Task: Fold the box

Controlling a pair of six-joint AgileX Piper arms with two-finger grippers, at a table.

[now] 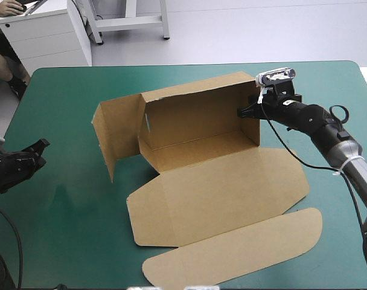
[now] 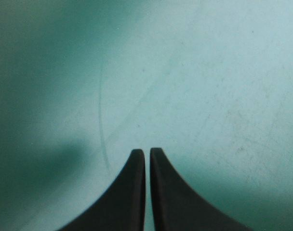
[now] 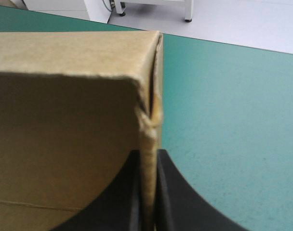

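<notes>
Box (image 1: 213, 181) wall seemingly within right end effector (image 3: 148, 154)

Brown board box (image 1: 220, 181) is showing matt, fibrous faces; beside it, teal-green table cover (image 1: 57, 211) is looking smooth, faintly scuffed.

Robotics lab, likely test cell. Evidence: work table (image 1: 57, 211) under teal-green cover, robot arm (image 1: 316, 121) over it, right gripper (image 1: 244, 112) pinching box (image 1: 189, 118) wall. Beyond far edge: pale smooth floor (image 1: 262, 30), white drawer cabinet (image 1: 41, 39), grey metal stand legs (image 1: 164, 18).
</notes>
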